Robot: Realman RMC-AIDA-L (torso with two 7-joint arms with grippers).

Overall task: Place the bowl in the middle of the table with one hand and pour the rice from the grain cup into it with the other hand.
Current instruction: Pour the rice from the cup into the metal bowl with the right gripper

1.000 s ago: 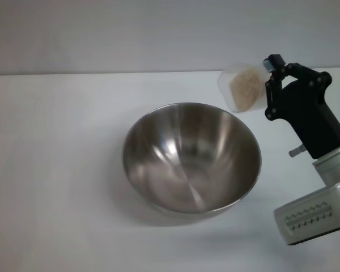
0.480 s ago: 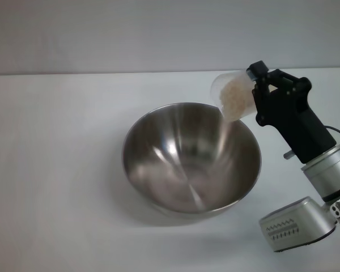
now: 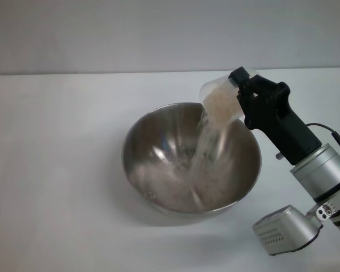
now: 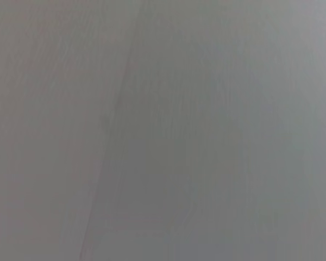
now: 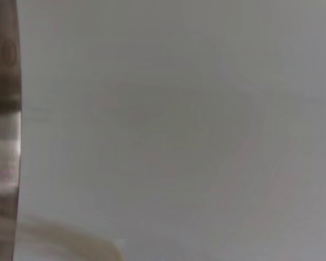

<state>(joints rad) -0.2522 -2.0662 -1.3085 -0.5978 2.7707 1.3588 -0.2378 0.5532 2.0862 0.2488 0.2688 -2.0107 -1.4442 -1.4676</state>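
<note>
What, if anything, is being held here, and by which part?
The right gripper holds the grain cup by its side, tipped over the bowl. The left gripper is out of view.

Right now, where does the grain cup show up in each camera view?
Head view: grain cup, tilted above the bowl far rim, held by the right end effector, rice streaming out.
Left wrist view: not visible.
Right wrist view: not recognisable.
Shared landmark: none identifiable.

A wide steel bowl [image 3: 191, 160] stands upright at mid-table [image 3: 56, 170]. Above its far right rim, a clear plastic grain cup [image 3: 218, 101], clamped in the right gripper [image 3: 241, 90], tilts mouth-down. Pale rice [image 3: 207, 144] streams from it into the bowl, spreading over the bottom.
</note>
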